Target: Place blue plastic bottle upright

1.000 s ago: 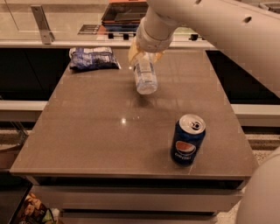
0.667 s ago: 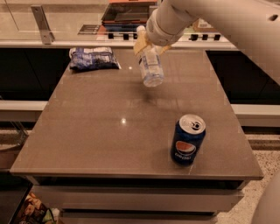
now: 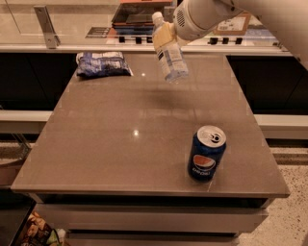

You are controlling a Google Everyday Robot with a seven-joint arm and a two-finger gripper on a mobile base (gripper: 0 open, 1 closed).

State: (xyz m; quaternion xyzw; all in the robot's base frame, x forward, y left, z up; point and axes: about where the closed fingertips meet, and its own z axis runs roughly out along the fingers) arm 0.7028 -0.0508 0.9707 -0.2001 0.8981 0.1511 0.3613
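The blue plastic bottle (image 3: 170, 54), clear with a white cap and a pale label, hangs in the air above the far middle of the table (image 3: 106, 139). It is tilted, cap up and to the left, base down and to the right. My gripper (image 3: 164, 34) is shut on its upper part, just below the cap, and comes in from the upper right on the white arm (image 3: 226, 12). The bottle touches nothing else.
A dark blue Pepsi can (image 3: 206, 153) stands upright near the table's front right. A crinkled blue snack bag (image 3: 102, 64) lies at the far left corner. A counter with a tray (image 3: 137, 14) runs behind the table.
The gripper has lifted the bottle higher, and the bottle is still tilted, cap up.
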